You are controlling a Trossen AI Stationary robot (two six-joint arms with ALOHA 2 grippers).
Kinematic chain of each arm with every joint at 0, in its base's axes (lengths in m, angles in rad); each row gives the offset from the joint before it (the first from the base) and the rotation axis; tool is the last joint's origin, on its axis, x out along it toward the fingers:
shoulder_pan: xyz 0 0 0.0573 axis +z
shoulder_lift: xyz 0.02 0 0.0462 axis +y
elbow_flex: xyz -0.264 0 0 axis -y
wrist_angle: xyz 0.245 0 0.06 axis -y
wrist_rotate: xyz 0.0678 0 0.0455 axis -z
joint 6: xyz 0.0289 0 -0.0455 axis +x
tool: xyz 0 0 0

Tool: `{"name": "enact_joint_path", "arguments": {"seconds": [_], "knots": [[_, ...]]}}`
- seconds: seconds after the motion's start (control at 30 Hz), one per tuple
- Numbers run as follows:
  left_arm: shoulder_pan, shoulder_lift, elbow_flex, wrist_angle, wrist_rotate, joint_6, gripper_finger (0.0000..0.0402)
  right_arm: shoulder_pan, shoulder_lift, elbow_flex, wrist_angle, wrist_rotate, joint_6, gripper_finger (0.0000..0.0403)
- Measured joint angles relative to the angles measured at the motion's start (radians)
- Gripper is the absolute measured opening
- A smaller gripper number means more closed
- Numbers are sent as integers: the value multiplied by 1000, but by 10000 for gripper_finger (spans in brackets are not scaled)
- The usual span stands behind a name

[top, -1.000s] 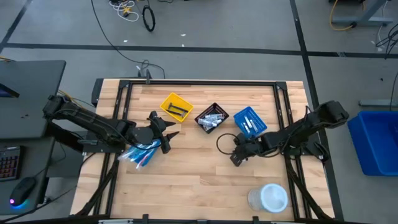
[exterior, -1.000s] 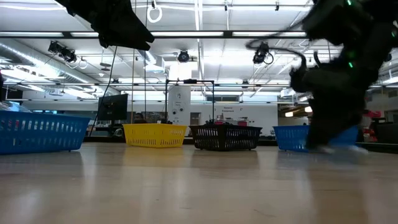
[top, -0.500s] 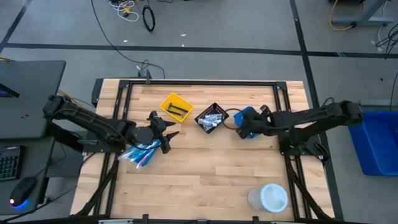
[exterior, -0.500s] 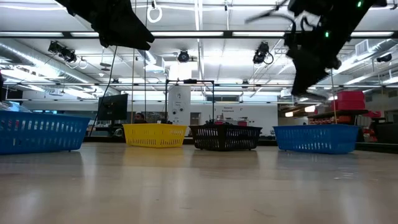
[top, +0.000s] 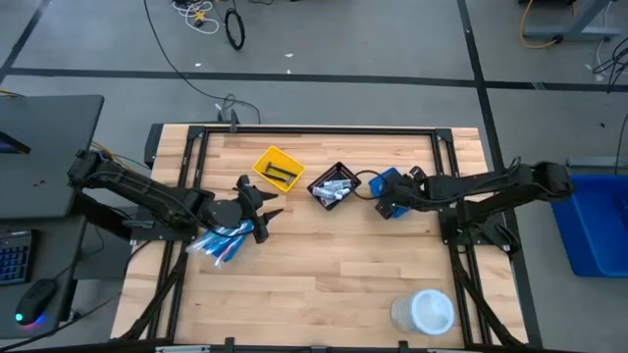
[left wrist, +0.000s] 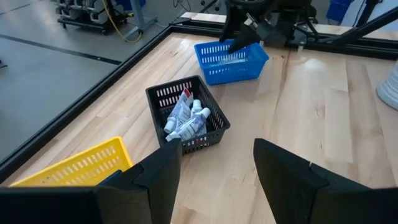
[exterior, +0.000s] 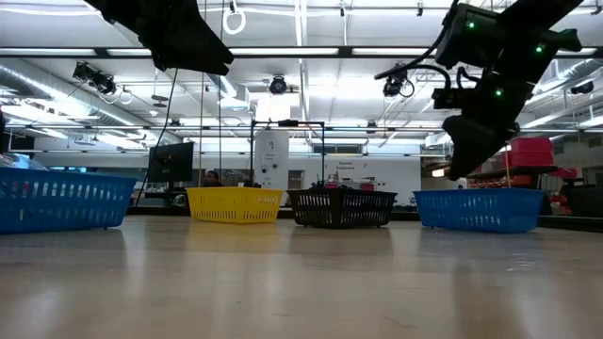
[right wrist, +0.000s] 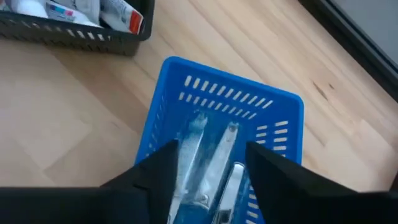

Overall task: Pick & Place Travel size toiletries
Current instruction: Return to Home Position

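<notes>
- The black bin (top: 335,186) is the landmark. The white tubes (left wrist: 186,118) lie heaped inside it.
- The right blue bin (right wrist: 180,112) stands just beside the black bin, on the right arm's side. Silver nail cutters (right wrist: 214,155) lie flat on its floor.
- The left blue bin (top: 221,245) sits well apart from the black bin, on the left arm's side and nearer the robot. It holds pale toothbrushes (top: 228,235).
- No toiletry shows loose on the surface (top: 324,275).
- Handling, as a judgement: all items are light. The tubes are soft and smooth and will yield under pressure, so grip across the mid-body, not the cap. The nail cutters are stiff, thin metal and likely slippery, so pinch across the narrow sides.
- Right claw (right wrist: 211,149): jaws moderately apart, holding nothing. It hangs above the right blue bin, pointing down into it and clear of the rim. The arm is stretched from the surface's right edge toward the black bin.
- Left claw (left wrist: 217,143): jaws wide apart, empty. It is raised over the left blue bin and faces the black bin, with the arm folded at the surface's left edge.
</notes>
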Motion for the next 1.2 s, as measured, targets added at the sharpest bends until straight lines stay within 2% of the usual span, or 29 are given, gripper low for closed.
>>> {"name": "enact_joint_path", "arguments": {"seconds": [0.13,0.2,0.33,0.43,0.6,0.7,0.8,0.9,1.07,1.2], "knots": [[0,-1,0,-1,-10,3,208,7,-4,49,-2,-9,-74,225],[0,-19,0,-4,-55,3,208,14,-5,102,-20,-63,-168,230],[6,-121,17,-94,-164,-10,208,27,-5,246,-58,-312,-395,226],[24,-238,27,-174,-179,-21,208,36,-12,341,-83,-471,-564,216],[48,-440,27,-337,-126,-47,208,33,-102,392,-75,-463,-644,193],[51,-546,17,-425,-104,-91,208,24,-191,369,-56,-496,-639,176],[51,-649,-32,-428,-73,-64,208,25,-292,307,46,-604,-680,156],[51,-733,-100,-367,-32,-4,208,23,-397,226,139,-689,-732,137],[51,-873,-260,-218,7,73,208,18,-576,54,325,-699,-749,110],[51,-967,-376,-76,125,178,208,7,-698,-63,414,-700,-713,95]]}}
